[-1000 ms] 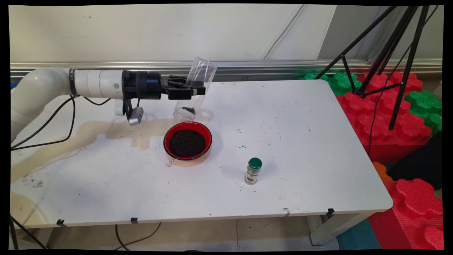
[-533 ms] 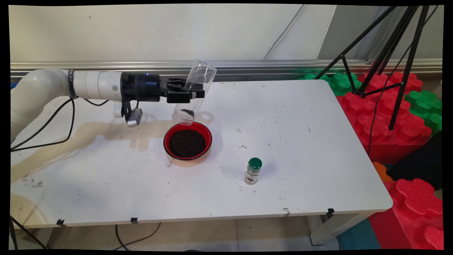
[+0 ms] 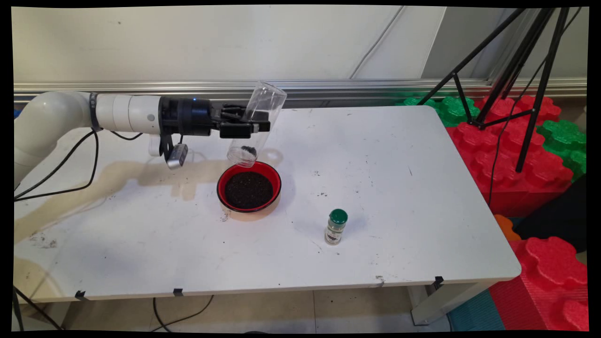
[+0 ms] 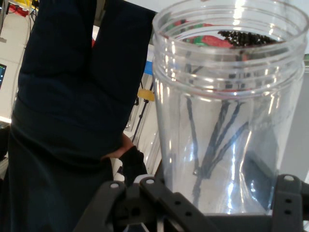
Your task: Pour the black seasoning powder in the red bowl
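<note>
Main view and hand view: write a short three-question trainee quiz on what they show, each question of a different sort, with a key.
1. True or false: the black two-finger gripper holds the clear plastic jar upside down, tilted, its mouth toward the red bowl of dark grains.
2. Where is the small green-capped spice bottle? A) inside the bowl B) upright on the white table, right of the bowl C) in the gripper
3. Fill in: the few dark grains left in the jar lie near its ____.

Key: 1 true; 2 B; 3 mouth.
</note>
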{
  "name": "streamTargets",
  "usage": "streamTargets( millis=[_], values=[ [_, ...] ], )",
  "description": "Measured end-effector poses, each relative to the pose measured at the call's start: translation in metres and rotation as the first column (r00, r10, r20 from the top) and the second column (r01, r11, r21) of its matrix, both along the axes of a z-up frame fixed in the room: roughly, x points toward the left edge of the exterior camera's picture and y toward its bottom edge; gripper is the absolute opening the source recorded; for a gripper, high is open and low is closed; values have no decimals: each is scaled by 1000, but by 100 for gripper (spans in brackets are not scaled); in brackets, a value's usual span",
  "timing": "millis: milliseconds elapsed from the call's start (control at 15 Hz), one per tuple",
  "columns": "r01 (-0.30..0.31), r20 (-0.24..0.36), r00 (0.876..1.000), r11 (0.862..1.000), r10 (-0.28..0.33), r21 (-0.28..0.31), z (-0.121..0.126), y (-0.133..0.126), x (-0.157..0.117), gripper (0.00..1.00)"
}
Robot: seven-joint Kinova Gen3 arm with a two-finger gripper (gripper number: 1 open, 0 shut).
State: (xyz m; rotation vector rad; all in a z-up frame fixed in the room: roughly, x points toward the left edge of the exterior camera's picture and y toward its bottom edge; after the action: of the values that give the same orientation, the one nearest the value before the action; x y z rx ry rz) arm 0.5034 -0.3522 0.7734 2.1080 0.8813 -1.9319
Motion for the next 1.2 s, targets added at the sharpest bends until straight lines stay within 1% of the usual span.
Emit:
streamTargets(
  millis=[333, 467, 800, 1000, 1200],
  values=[
    [-10, -5, 1000, 1000, 10, 7, 0, -4, 1, 0],
    [-19, -11, 1000, 1000, 19, 21, 0, -4, 1, 0],
    [-40, -29, 999, 996, 43, 84, -1, -2, 1, 0],
    [-64, -47, 996, 988, 71, 140, -1, 0, 2, 0],
    [-88, -66, 993, 977, 103, 196, -1, 1, 4, 0]
  ],
)
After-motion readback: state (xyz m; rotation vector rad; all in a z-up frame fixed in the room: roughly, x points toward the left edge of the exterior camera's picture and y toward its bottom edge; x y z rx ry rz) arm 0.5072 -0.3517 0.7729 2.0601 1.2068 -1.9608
